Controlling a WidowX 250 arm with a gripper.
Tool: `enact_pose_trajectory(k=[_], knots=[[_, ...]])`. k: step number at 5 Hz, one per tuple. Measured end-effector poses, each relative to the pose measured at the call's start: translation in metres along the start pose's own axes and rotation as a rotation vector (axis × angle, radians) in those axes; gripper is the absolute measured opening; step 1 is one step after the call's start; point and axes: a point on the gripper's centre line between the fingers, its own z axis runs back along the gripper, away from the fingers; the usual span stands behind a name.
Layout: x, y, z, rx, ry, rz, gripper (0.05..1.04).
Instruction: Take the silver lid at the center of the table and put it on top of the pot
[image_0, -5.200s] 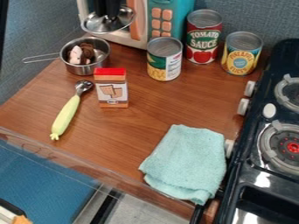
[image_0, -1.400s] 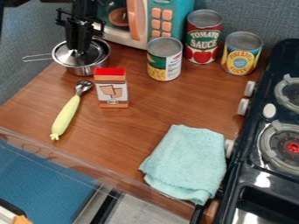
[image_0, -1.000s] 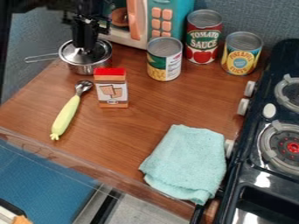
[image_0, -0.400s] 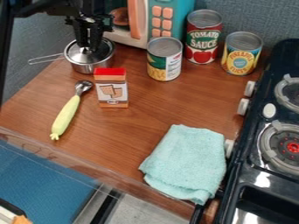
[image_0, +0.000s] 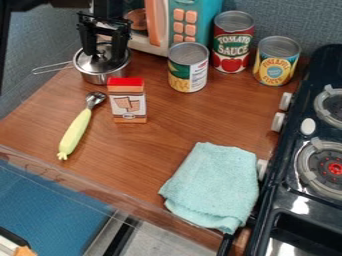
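Observation:
The black gripper (image_0: 104, 53) hangs over the pot at the upper left. Its two fingers stand apart, open, on either side of the lid's knob. Under them the silver lid (image_0: 99, 65) rests on top of the small metal pot (image_0: 95, 78), covering its contents. The pot's thin wire handle points left. Part of the lid is hidden behind the fingers.
An orange-and-red box (image_0: 127, 106) stands just in front of the pot, and a green-handled spoon (image_0: 76, 131) lies front left. Behind are a toy microwave (image_0: 194, 6) and several cans. A teal cloth (image_0: 212, 185) lies beside the stove (image_0: 294, 205).
The lid, earlier held above and behind the pot, has come down onto it. The pot has shifted slightly right. Most recently the gripper's fingers have spread apart, letting go of the lid.

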Motion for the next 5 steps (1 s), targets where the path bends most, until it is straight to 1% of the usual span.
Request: enact_pose_trajectory(k=[1,2,3,4,5], knots=[[-0.01,-0.011,0.012,-0.015,-0.008,-0.043,1.003],[-0.027,-0.022,0.049,0.009,-0.079,-0.086,1.001],[-0.05,-0.043,0.074,0.034,-0.126,-0.144,1.001],[-0.075,-0.072,0.085,0.078,-0.16,-0.229,1.001],[-0.098,-0.098,0.088,0.015,-0.183,-0.332,1.001]])
